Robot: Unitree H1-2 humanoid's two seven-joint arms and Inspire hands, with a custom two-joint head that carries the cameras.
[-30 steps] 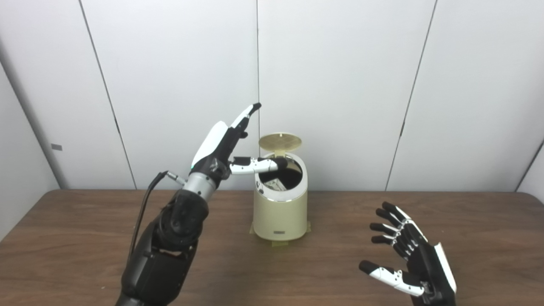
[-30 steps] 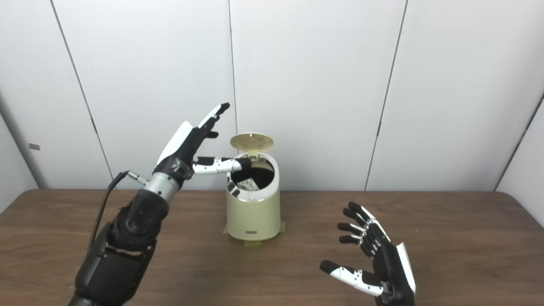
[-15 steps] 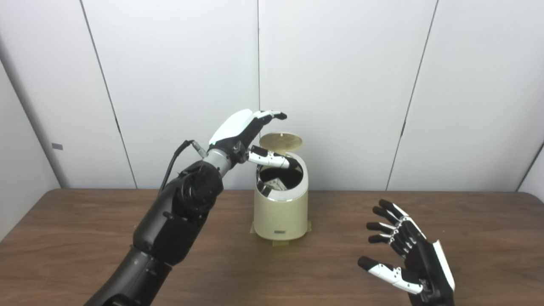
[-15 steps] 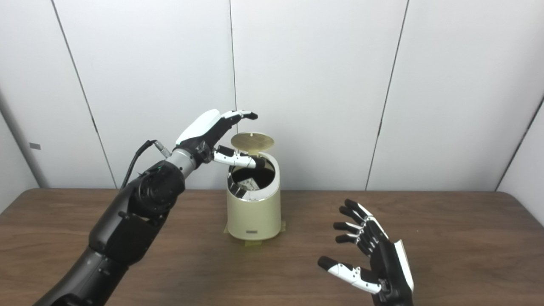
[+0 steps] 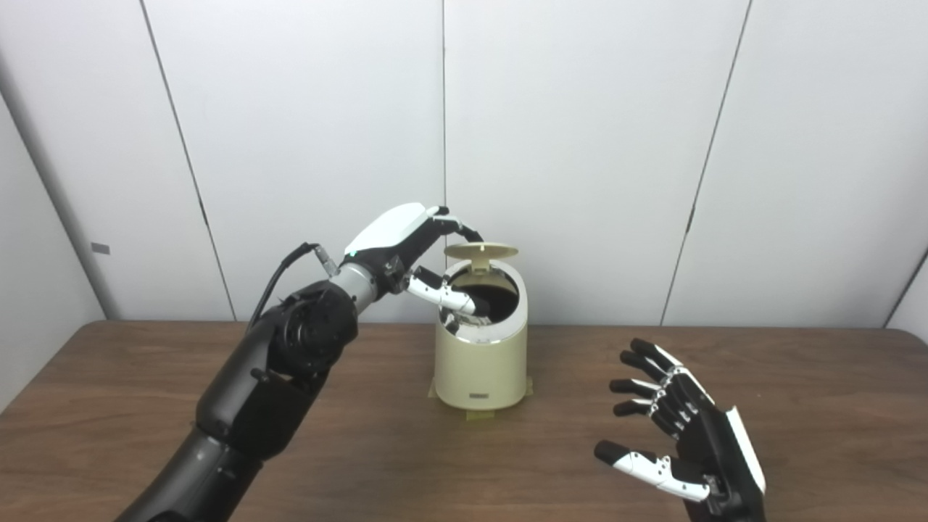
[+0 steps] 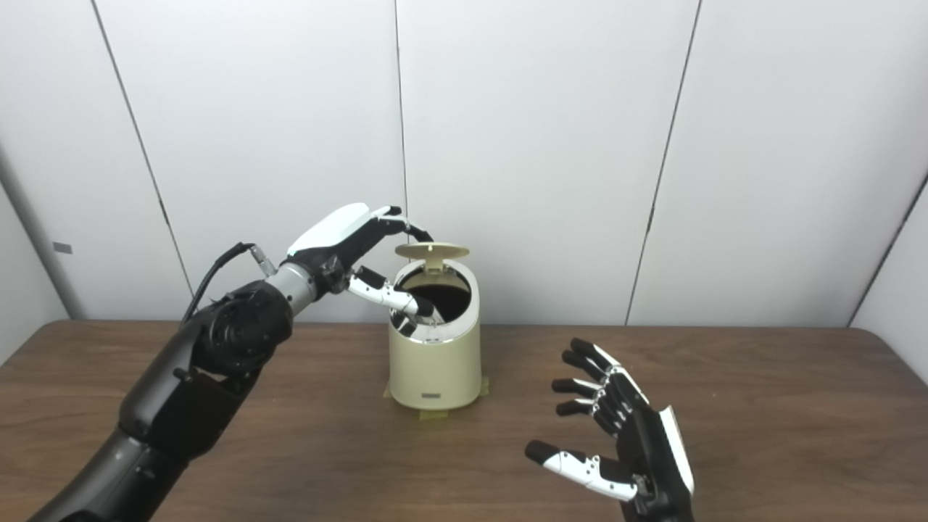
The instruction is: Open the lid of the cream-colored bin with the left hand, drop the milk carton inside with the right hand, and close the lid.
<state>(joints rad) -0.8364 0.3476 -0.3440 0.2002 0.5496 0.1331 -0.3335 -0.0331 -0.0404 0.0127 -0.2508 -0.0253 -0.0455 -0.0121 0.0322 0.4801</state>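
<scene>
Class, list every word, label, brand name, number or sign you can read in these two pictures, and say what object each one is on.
No text can be read.
Small dark plate low on the front of the cream-colored bin: too small and blurred to read.
Small grey tag on the wall at the left: no marking can be made out.

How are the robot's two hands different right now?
The left hand is raised at the bin, fingers curled over the edge of the half-tipped lid and thumb at the opening; the right hand is held well above the table, away from the bin. The left shows its white back; the right shows its dark palm side. Both hold nothing, fingers apart.
</scene>
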